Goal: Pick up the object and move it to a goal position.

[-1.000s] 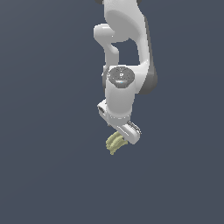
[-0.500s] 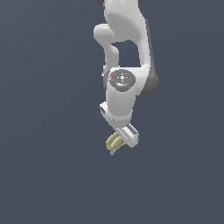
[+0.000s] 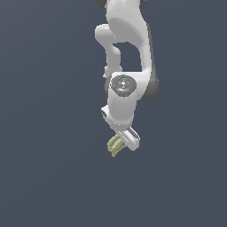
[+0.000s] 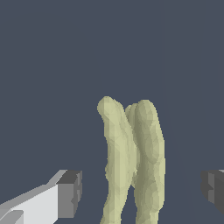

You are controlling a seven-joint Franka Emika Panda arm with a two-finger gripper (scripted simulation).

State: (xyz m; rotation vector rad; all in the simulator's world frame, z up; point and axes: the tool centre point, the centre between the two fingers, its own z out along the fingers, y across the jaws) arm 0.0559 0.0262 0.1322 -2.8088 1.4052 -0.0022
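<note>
Fruit [image 4: 133,162], a pale yellow-green bunch, is seen between the spread pads [image 4: 70,192] of the gripper [image 3: 126,138], untouched by either, against a plain dark grey backdrop [image 3: 44,133].

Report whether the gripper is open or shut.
Open. In the wrist view the gripper's fingers stand apart on either side of the banana bunch, with gaps showing.

Room all round me: flat dark ground, open on every side in ext. view. Only obstacle is the object [image 4: 133,162] itself, standing between my fingers [image 4: 69,194]. Wrist view shows a gap each side betw. pad and object, so my gripper [image 4: 142,192] has clearance w/o touching. In ext. view my own hand hides part of the bunch.
</note>
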